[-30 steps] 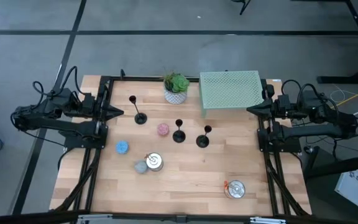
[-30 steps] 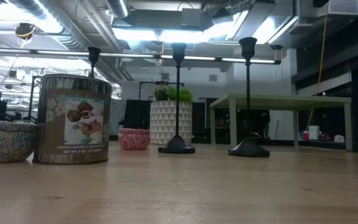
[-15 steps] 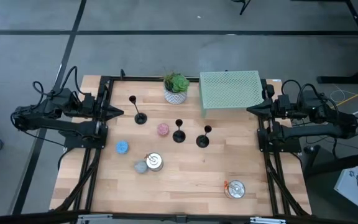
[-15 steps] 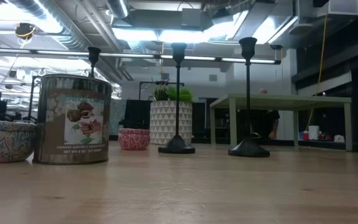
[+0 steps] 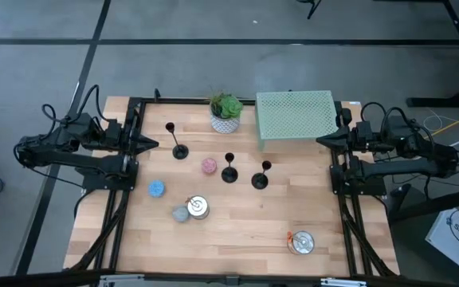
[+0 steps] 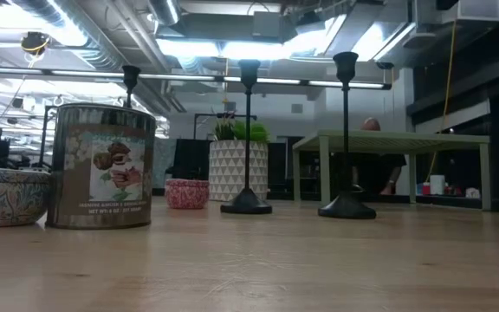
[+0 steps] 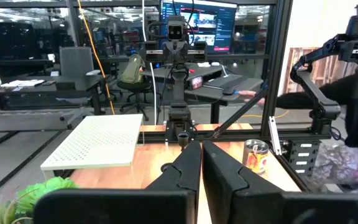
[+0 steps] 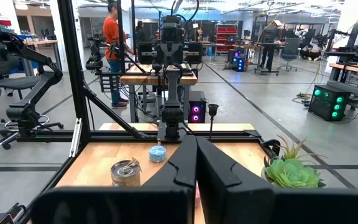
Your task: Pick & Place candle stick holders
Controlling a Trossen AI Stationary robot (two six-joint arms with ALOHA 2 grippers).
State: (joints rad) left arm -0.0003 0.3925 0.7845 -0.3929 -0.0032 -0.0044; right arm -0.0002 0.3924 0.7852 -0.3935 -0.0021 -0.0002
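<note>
Three black stemmed candle stick holders (image 5: 228,168) stand mid-counter before you, while left gripper (image 5: 151,143) and right gripper (image 5: 322,141) wait at opposite edges, jaws pressed together, empty.

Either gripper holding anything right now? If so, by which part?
Nothing held. The left gripper and right gripper are both shut and empty at the table's side edges; all three candle stick holders stand untouched on the table.

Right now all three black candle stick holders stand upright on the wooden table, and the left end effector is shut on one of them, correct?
Not quite. The three candle stick holders do stand upright on the table, but the high view shows the left end effector shut on nothing, waiting at the table's left edge, apart from the nearest holder.
</note>
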